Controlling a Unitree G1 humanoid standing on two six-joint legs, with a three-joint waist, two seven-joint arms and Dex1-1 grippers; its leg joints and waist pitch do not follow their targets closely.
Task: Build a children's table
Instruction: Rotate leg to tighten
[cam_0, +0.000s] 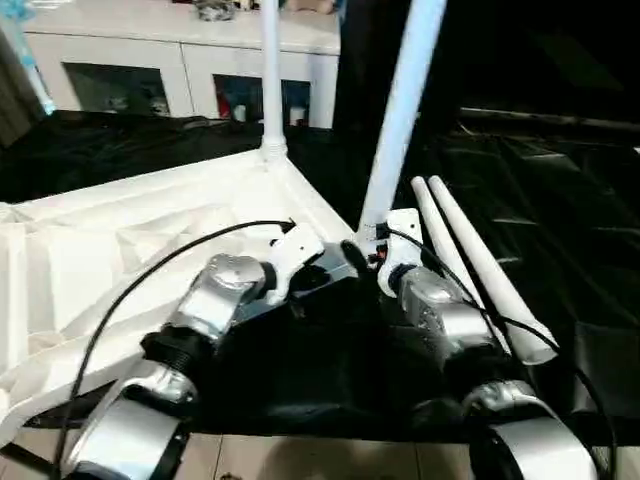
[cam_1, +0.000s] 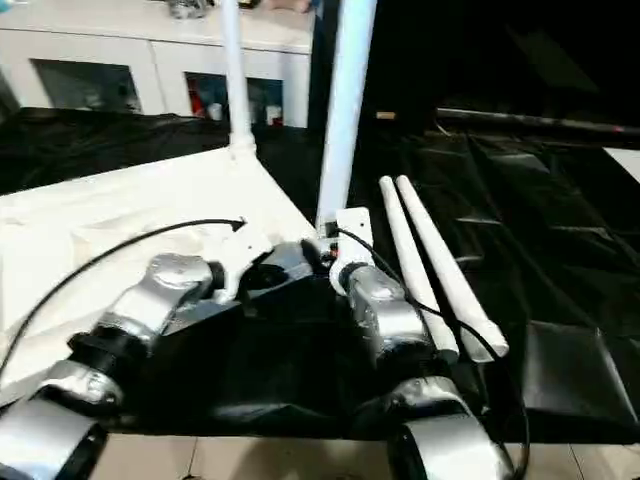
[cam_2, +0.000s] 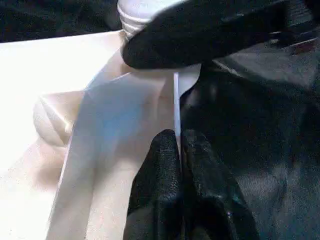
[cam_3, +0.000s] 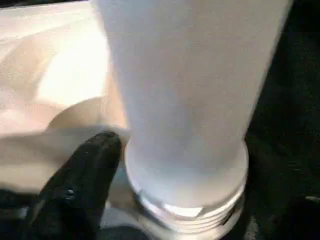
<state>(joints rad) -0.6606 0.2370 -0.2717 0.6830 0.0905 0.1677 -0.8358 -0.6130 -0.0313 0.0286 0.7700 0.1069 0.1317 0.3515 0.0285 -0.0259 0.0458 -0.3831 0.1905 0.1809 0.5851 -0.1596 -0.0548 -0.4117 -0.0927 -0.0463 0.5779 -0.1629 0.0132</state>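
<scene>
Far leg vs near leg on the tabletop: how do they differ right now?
The far leg stands straight in its corner socket, while the near leg leans. No pincer is at the far leg; the right pincer is at the near leg's base. The far leg looks seated, whereas the near leg's threaded end still shows above the tabletop. Both are white tapered tubes.

Counted: table top (cam_0: 150, 230) 1 | upright legs (cam_0: 271, 80) 2 | loose legs lying (cam_0: 480, 270) 2 | grippers (cam_2: 180, 150) 2 | cabinet (cam_0: 180, 60) 1
</scene>
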